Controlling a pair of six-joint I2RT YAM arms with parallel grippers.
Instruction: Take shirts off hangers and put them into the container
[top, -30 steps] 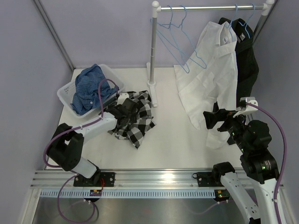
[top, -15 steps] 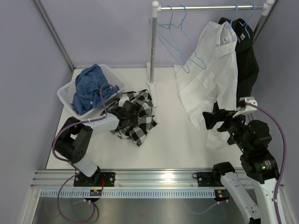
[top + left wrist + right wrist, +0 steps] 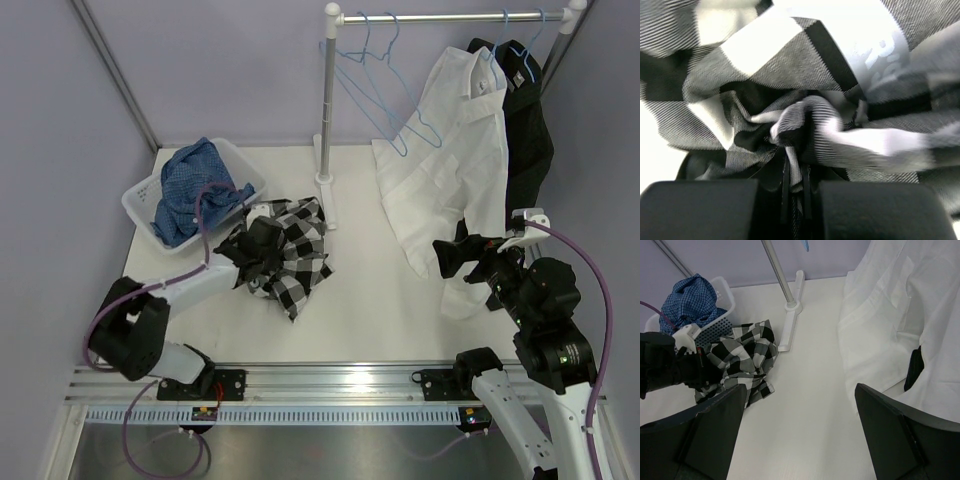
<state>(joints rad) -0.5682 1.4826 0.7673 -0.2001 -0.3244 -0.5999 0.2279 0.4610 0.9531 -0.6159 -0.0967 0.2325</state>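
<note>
We see the left tool (image 3: 795,197) pinched shut on the checked shirt (image 3: 302,262) (crumpled on the worktop (image 3: 380,305)). The right tool (image 3: 800,432) gapes wide, holding nothing

Check shirt (image 3: 790,75) in clamped claw (image 3: 795,192)

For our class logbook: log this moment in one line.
left fingers shut on checked shirt; right fingers open; blue shirt in basket; white shirt hanging

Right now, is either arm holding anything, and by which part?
The left gripper has its jaws shut on a bunched fold of the crumpled black-and-white checked shirt. The right gripper is open and holds nothing.
</note>
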